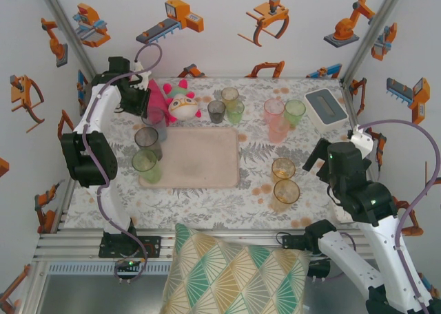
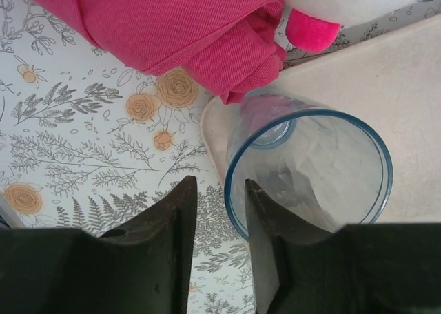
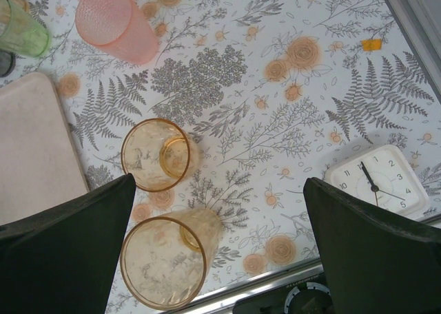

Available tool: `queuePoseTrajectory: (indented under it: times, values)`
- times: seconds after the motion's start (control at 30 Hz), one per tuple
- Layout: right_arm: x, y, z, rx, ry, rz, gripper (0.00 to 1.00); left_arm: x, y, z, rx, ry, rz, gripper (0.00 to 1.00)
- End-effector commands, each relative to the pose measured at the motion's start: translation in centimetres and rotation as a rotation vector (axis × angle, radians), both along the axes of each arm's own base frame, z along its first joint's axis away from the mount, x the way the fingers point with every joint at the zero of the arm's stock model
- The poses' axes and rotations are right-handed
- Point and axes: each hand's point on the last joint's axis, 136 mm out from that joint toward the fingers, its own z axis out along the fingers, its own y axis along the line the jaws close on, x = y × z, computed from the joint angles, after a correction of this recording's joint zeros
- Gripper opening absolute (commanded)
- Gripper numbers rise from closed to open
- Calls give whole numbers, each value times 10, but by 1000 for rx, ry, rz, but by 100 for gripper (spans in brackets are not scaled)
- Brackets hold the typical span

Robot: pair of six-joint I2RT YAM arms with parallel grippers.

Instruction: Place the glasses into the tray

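Left gripper [image 2: 220, 184]: jaws parted, straddling the rim of the blue tumbler [image 2: 324, 169], which stands on the far-left corner of the tray [image 1: 200, 159]. I read a grey tumbler [image 1: 146, 136] and a green tumbler [image 1: 145, 161] as also placed. About eight glasses [image 1: 236, 111] remain on the tablecloth [image 1: 227, 207]. Right gripper [image 3: 219, 183]: spread wide, empty, above two amber tumblers [image 3: 155, 154]

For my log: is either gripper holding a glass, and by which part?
Neither, it seems. The left gripper straddles the blue glass at its rim, jaws loose, not pinching; the right gripper is open, empty.
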Motion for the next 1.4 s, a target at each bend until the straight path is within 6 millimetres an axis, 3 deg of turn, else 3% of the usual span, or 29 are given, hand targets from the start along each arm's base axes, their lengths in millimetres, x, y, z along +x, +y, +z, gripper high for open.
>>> queuePoseTrajectory:
  times: [0.0, 0.23, 0.33, 0.47, 0.63, 0.8, 0.97, 1.17, 1.37]
  values:
    - [4, 0, 0, -5, -6, 0, 100, -1, 1, 18, 8, -24, -19, 39]
    - [1, -1, 7, -33, 4, 15, 100, -8, 2, 52, 8, -69, -17, 51]
    - [1, 1, 8, -39, 35, 26, 100, -15, 1, 77, -2, -110, -17, 63]
    - [5, 12, 6, -41, 98, 85, 99, -32, -8, 115, -24, -177, -36, 78]
    - [10, 32, -5, -34, 213, 189, 99, -67, -33, 154, -30, -267, -116, 93]
    - [8, 42, -18, -18, 278, 237, 96, -104, -66, 184, -90, -330, -208, 97]
    - [-3, 46, -31, 8, 338, 263, 85, -135, -93, 208, -205, -369, -278, 97]
    - [-23, 45, -52, 38, 416, 266, 77, -153, -108, 229, -312, -388, -293, 97]
    - [-37, 48, -73, 83, 472, 268, 74, -159, -114, 229, -364, -364, -296, 97]
